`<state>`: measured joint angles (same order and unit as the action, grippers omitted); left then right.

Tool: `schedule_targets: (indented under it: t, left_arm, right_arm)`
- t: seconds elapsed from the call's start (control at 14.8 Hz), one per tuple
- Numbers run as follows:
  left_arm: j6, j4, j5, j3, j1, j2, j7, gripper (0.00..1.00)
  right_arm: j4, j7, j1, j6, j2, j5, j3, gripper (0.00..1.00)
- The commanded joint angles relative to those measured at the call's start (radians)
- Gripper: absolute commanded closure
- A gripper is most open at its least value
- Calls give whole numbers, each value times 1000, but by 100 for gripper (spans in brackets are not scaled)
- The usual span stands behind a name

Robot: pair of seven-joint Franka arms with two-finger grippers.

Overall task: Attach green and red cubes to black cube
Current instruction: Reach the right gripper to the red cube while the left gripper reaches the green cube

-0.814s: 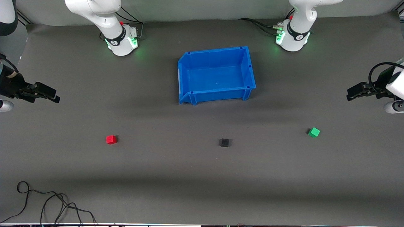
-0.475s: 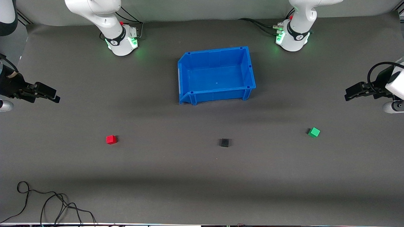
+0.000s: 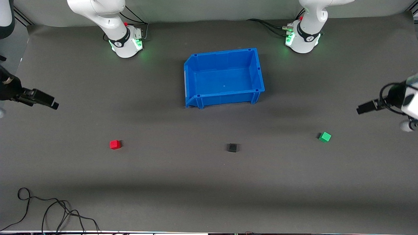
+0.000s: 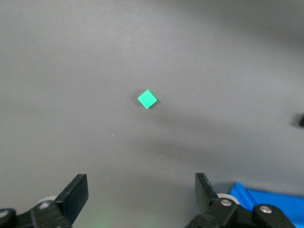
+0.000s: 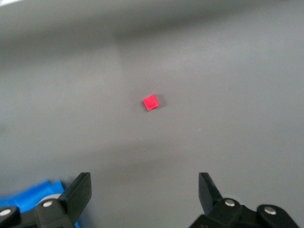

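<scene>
- We note the red cube (image 3: 115, 144) alone on the grey mat (image 3: 209, 195), toward the right arm's end of the table, touching nothing
- Black cube (image 3: 232, 147) sits near the table's middle, nearer to the front camera than the blue bin (image 3: 258, 70), well apart from both coloured cubes
- Green cube (image 3: 325, 136) lies toward the left arm's end, roughly in a row with the red and black cubes
- Left gripper (image 3: 362, 109) hangs in the air over bare mat at the left arm's end; in its wrist view we see its fingers (image 4: 76, 194) spread wide with nothing between them, the green cube (image 4: 147, 99) on the mat below
- Right gripper (image 3: 50, 103) hangs over bare mat at the right arm's end; its fingers (image 5: 78, 190) also stand wide and hold nothing, the red cube (image 5: 151, 102) in sight below
- A loose black cable (image 3: 52, 212) lies on the mat edge nearest the front camera
</scene>
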<state>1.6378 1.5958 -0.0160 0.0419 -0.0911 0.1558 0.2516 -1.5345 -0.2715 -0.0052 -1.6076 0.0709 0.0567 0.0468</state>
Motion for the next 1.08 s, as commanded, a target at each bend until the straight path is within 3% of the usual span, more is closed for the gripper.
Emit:
schedule_targets:
  t: [0.0,0.27,0.47,0.68,1.02]
  left_arm:
    - [118,108,-10,0,-12,7,72,0]
    - [345,320,-12,0,-26,8,161,0]
    - [554,459,-18,0,-27,39,315,0]
    - [663,492,-36,0,-33,118,515,0]
    - [853,454,-44,0,-35,303,679,4]
  right_arm:
    - [111,-292,-10,17,102,17,1,0]
    - [111,-654,-30,12,165,55,13,0]
    - [102,-791,-45,0,239,120,22,0]
    - [57,-796,-79,-50,303,254,45,0]
    - [-183,-781,-87,-366,323,414,47,0]
